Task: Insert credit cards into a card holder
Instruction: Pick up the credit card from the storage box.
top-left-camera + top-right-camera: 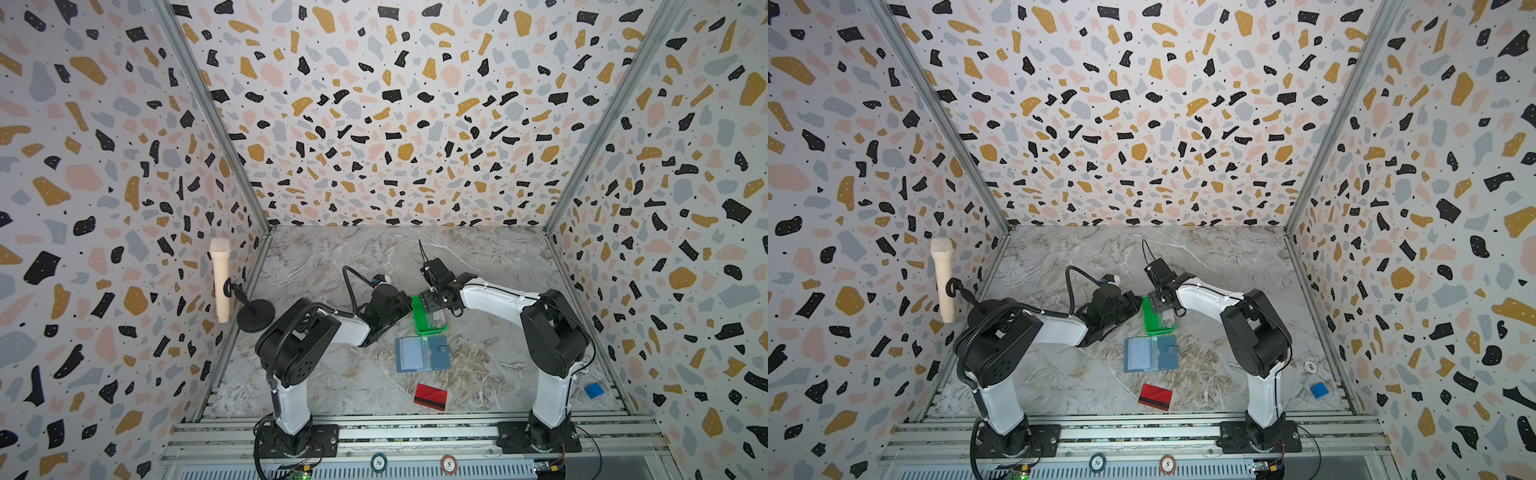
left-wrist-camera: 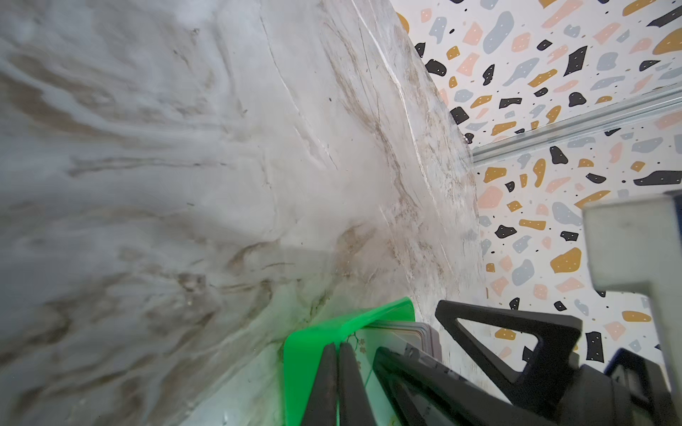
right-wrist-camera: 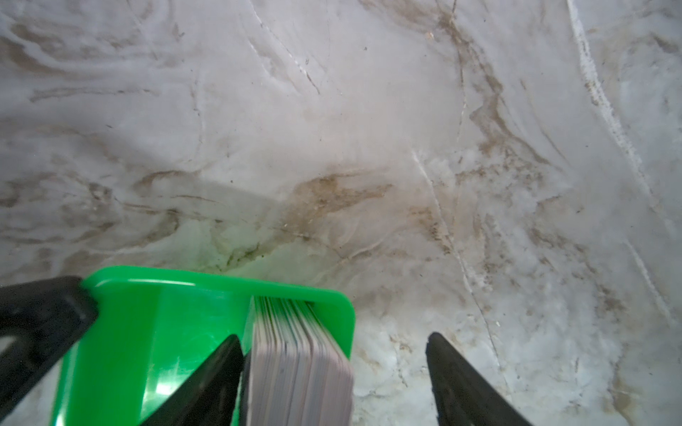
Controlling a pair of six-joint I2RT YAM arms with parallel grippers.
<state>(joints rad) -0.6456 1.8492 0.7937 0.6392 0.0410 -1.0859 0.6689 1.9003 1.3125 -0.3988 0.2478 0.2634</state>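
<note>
Standing on edge in a glossy green plastic tray (image 3: 158, 317), a thick stack of thin, round-cornered credit cards (image 3: 299, 369) shows only pale greyish edges; their faces are hidden. The right gripper (image 3: 334, 335) is spread wide, one tapered black finger inside the tray beside the stack and its partner outside over the veined marble table (image 3: 406, 129), grasping nothing. The left gripper (image 2: 337, 346) has its fingers pressed together at the tray's wall; whether they nip it cannot be told. In both top views the arms cover much of the tray. Nearer the robot, the dusty-blue, leather-like card holder (image 1: 422, 353) lies open flat with its clear sleeves up. A red card (image 1: 431, 397) with a dark stripe lies nearer still, apart.
</note>
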